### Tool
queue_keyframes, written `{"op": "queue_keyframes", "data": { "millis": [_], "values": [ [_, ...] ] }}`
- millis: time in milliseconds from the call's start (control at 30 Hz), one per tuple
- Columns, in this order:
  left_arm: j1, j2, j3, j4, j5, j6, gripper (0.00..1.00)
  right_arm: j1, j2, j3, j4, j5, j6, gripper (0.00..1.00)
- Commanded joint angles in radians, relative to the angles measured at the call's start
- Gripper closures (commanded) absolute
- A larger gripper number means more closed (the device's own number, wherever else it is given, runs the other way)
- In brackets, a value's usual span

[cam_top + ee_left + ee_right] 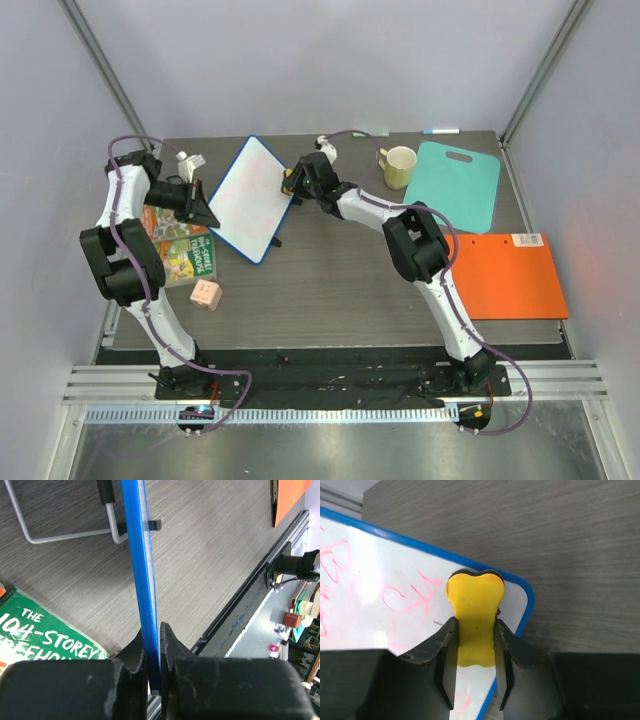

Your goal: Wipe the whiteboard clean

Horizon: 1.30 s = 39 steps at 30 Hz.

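step: wipe | L claw [153, 640] pinches whiteboard [250, 195] rim | R claw [475, 630] grips yellow eraser [475, 600] at board corner | pink scribbles [410, 597] unwiped beside | adv: keep pad flat, sweep twd scribbles

The left arm bends at the frame's left, the left hand [203, 207] clamped on the whiteboard [250, 195] rim. The right arm stretches to upper centre, the right hand [292, 181] pinching a yellow eraser [474, 592].

The table [330, 290] is viewed from high above its near edge, looking down, whole workspace covered. The whiteboard [142, 580] is seen edge-on, very close, by left wrist camera; its corner face-on, close, by right wrist camera. It is shared by all three views.
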Motion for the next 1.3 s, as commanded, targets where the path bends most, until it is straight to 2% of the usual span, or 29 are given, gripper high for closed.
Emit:
{"op": "queue_keyframes", "data": {
  "millis": [0,567,933,1133,1267],
  "values": [
    [-0.060,0.017,-0.003,-0.125,-0.011,0.205,1.00,0.106,-0.016,-0.208,0.006,-0.058,-0.025,0.99],
    [-0.062,0.015,-0.013,-0.079,0.021,0.152,1.00,0.289,-0.058,-0.288,0.015,-0.099,-0.031,0.99],
    [-0.063,0.012,0.008,-0.072,0.029,0.129,1.00,0.396,-0.142,-0.526,0.143,-0.082,0.070,0.99],
    [-0.063,0.003,-0.006,-0.076,0.027,0.133,1.00,0.392,-0.139,-0.549,0.158,0.005,0.090,0.99],
    [-0.065,-0.009,-0.009,-0.084,0.015,0.139,1.00,0.343,-0.177,-0.526,0.150,0.080,0.085,0.99]
  ]
}}
